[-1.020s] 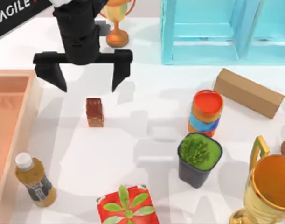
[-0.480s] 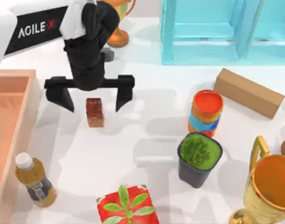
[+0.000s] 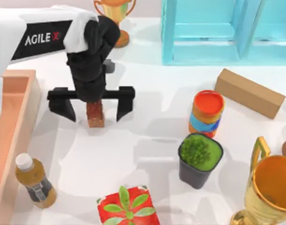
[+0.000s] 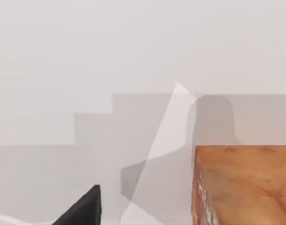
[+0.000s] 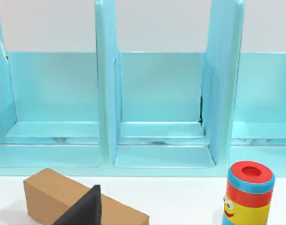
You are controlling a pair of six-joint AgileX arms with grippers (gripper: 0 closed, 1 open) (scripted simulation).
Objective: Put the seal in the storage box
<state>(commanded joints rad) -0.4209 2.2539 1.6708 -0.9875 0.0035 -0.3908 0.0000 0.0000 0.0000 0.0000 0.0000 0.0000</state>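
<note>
While the left gripper (image 3: 91, 109) straddles the small reddish-brown mottled seal (image 3: 95, 116) on the white table (image 3: 152, 140) with fingers (image 3: 124, 104) spread wide, closing comes next, then carrying to the peach-orange storage box (image 3: 21, 112).

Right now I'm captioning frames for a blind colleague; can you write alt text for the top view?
The left end effector hangs open astride the seal on a white table. The storage box lies along the left edge, and a bottle, potted plant and turquoise shelf stand around.
</note>
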